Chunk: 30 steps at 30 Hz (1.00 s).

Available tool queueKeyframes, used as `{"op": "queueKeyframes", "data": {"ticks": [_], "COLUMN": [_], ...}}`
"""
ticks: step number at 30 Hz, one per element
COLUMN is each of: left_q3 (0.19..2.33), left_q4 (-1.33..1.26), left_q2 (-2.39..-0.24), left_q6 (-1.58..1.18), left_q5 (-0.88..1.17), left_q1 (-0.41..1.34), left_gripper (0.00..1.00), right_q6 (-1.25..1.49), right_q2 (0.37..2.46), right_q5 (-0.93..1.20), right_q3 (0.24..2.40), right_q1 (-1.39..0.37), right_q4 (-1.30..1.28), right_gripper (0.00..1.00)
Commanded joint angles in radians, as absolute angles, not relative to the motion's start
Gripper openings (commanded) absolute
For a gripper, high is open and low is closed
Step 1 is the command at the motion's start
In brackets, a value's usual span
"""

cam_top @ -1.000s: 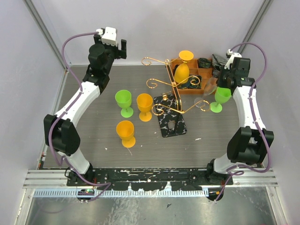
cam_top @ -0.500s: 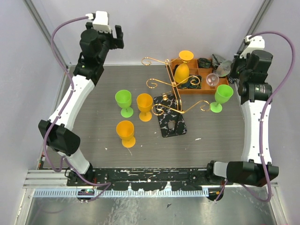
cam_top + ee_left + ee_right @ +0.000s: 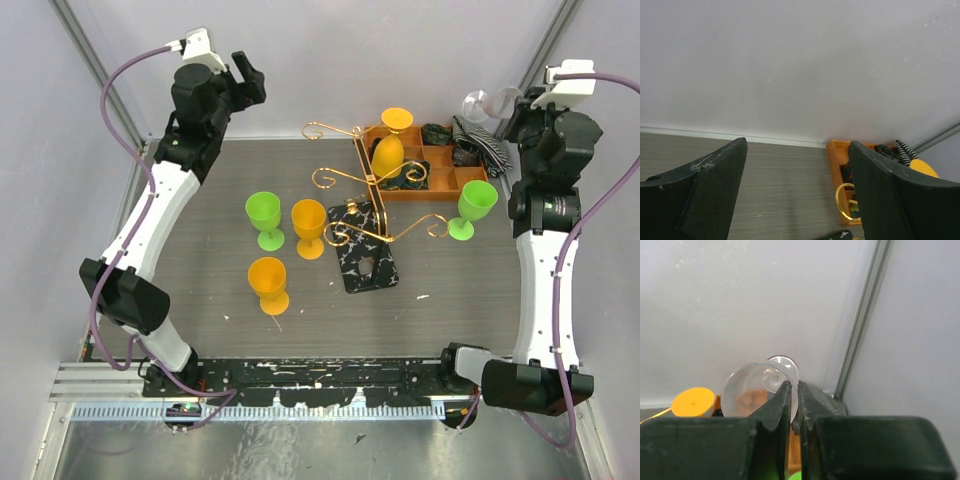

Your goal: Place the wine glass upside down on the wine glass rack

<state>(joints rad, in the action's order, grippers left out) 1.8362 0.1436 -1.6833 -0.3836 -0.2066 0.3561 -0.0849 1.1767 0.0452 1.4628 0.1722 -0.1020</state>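
My right gripper is raised high at the back right and is shut on the rim of a clear wine glass. In the right wrist view the glass lies on its side with its foot pointing away, its rim pinched at my gripper. The gold wire rack stands mid-table on a black-and-white marbled base, to the left of and below the glass. My left gripper is open and empty, high at the back left, and also shows in its wrist view.
An orange compartment tray sits behind the rack, with an upside-down yellow glass at its left end. A green glass stands at the right. A green and two orange glasses stand left of the rack. A striped item lies back right.
My right arm has lifted the clear glass from beside the tray up and back to the rear right corner. My left arm has risen and swung back, still open.
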Motion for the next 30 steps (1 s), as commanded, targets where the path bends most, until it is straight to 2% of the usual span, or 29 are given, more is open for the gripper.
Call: {"op": "queueKeyframes", "data": {"ticks": [1, 3, 5, 7, 12, 25, 30], "left_q3": [1.821, 1.819, 1.822, 1.823, 1.804, 1.701, 1.642], "left_q4": [0.117, 0.119, 0.121, 0.122, 0.073, -0.019, -0.08], "left_q2": [-1.645, -1.646, -1.648, -1.65, -1.643, -1.591, -1.584], "left_q6": [-0.602, -0.671, -0.733, -0.796, -0.918, -1.295, -1.454], "left_q5": [-0.178, -0.169, -0.157, -0.147, -0.118, -0.108, -0.081], "left_q1": [0.353, 0.351, 0.352, 0.352, 0.352, 0.352, 0.352], "left_gripper": [0.88, 0.88, 0.96, 1.0, 1.0, 0.94, 0.9], "right_q6": [-0.056, -0.02, 0.005, -0.033, -0.258, -0.391, -0.397], "right_q2": [1.17, 1.167, 1.174, 1.196, 1.253, 1.454, 1.512], "right_q5": [0.149, 0.183, 0.221, 0.234, 0.153, 0.125, 0.125], "right_q3": [1.436, 1.392, 1.352, 1.348, 1.323, 1.21, 1.205], "right_q1": [0.175, 0.174, 0.166, 0.118, -0.076, -0.363, -0.437], "right_q4": [0.19, 0.283, 0.396, 0.445, 0.573, 1.087, 1.189], "right_gripper": [0.01, 0.01, 0.01, 0.01, 0.01, 0.01, 0.01]}}
